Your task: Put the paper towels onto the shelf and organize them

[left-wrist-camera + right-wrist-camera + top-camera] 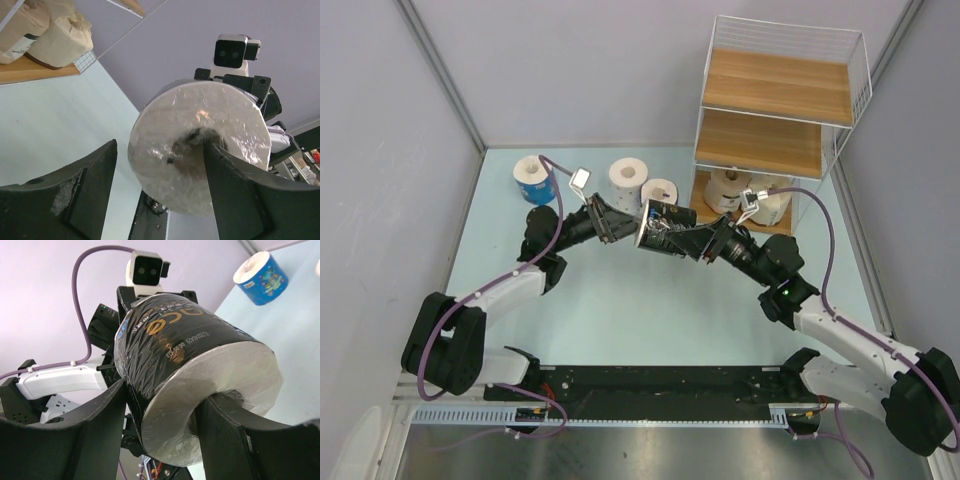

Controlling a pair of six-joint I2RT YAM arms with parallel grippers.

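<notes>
A dark-wrapped paper towel roll hangs above the table between my two grippers. My right gripper is shut on its wall, one finger in the hollow core and the other against the black wrap. My left gripper is open at the roll's other end: one finger still sits in the core, the other stands apart from the side. Two pale rolls stand on the bottom board of the shelf. A blue roll, a white roll and a cream roll stand on the table.
The shelf stands at the back right, against the right wall; its upper two boards carry nothing. The left wrist view shows the two shelved rolls on the bottom board. Grey walls close in the pale green table.
</notes>
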